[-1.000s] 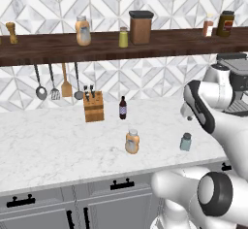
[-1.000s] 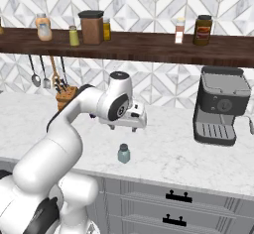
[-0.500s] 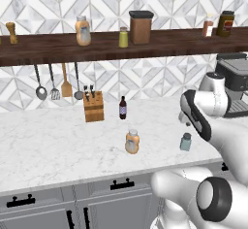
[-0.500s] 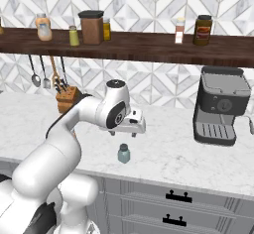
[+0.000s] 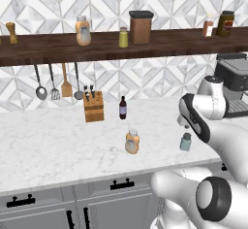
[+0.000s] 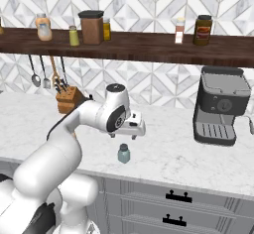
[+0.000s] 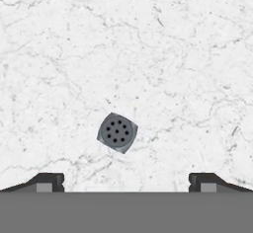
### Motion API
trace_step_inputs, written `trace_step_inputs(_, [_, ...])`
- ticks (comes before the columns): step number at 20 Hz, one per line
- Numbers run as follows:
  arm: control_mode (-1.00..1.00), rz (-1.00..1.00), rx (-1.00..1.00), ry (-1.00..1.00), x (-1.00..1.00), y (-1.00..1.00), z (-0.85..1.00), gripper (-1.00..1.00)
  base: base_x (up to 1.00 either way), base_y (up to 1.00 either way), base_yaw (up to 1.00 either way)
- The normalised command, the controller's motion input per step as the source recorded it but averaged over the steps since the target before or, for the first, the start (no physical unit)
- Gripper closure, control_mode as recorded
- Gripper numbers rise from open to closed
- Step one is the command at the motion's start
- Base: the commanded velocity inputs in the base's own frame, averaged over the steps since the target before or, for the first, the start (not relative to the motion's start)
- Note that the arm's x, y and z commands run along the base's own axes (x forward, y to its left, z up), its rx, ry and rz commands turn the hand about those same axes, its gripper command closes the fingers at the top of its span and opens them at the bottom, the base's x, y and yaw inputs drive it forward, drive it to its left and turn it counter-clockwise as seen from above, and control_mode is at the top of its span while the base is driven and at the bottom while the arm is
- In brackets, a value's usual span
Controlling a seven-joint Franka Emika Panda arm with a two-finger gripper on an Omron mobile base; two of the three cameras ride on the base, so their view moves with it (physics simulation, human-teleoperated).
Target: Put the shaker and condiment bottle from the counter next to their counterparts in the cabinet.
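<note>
The small pale blue-grey shaker (image 5: 185,141) stands near the counter's front edge, also seen as the shaker (image 6: 123,153). My gripper (image 6: 128,136) hangs just above it, pointing down. In the hand view the shaker's grey holed cap (image 7: 117,133) lies a little left of the midline, ahead of my open gripper (image 7: 126,180), whose fingertips (image 7: 47,180) stand far apart and empty. The squat orange-tan condiment bottle (image 5: 131,141) stands on the counter to the shaker's left. On the dark wooden cabinet shelf (image 5: 58,47) stand the counterparts: an orange-tan bottle (image 5: 83,30) and a yellow-green shaker (image 5: 123,38).
A knife block (image 5: 93,106) and a slim dark bottle (image 5: 122,108) stand at the back of the counter, with utensils (image 5: 53,80) hanging above. A coffee machine (image 6: 221,105) sits at the right. A brown canister (image 5: 141,27) and jars (image 5: 225,23) share the shelf.
The hand has come down and drawn in over the shaker. The jaws have stayed wide apart. The shaker and the bottle have not moved.
</note>
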Motion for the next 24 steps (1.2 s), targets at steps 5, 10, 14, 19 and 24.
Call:
trace_step_inputs(5, [-1.0,0.0,0.0,0.0,0.14,0.0,-0.19,-1.0,0.0,0.0,0.0])
trace_step_inputs(10, [-1.0,0.0,0.0,0.0,0.13,0.0,-0.19,-1.0,0.0,0.0,0.0])
trace_step_inputs(14, [-1.0,0.0,0.0,0.0,0.07,0.0,-0.22,-1.0,0.0,0.0,0.0])
trace_step_inputs(19, [-1.0,0.0,0.0,0.0,0.0,0.0,-0.23,-1.0,0.0,0.0,0.0])
trace_step_inputs(24, [-1.0,0.0,0.0,0.0,0.0,0.0,-0.25,-1.0,0.0,0.0,0.0])
